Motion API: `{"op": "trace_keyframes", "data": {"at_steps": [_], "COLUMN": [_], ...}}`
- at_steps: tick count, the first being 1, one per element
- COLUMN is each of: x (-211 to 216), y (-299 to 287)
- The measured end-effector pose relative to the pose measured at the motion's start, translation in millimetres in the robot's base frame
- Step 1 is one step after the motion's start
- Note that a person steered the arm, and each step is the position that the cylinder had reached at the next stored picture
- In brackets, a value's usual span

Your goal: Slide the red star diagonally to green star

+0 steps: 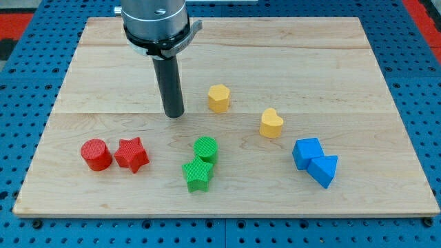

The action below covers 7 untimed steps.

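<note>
The red star (132, 154) lies on the wooden board near the view's lower left, touching a red cylinder (96, 154) on its left. The green star (197, 173) lies to its right and a little lower, touching a green cylinder (206, 149) just above it. My tip (173, 114) rests on the board above and to the right of the red star, clear of it, and above and left of the green blocks. It touches no block.
A yellow hexagon (219, 98) sits right of my tip. A yellow heart (271, 123) lies further right. A blue cube (307, 152) and a blue triangle (324, 170) touch each other at the lower right. The board's edge (227, 213) runs along the bottom.
</note>
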<state>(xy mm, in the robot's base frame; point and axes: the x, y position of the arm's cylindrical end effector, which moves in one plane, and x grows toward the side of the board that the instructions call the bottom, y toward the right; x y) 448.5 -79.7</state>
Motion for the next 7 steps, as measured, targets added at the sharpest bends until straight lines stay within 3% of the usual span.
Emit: {"op": "trace_keyframes", "data": {"at_steps": [2,4,6,7], "x": [35,96,110,111], "y": [-5,-49,-125,-130]}}
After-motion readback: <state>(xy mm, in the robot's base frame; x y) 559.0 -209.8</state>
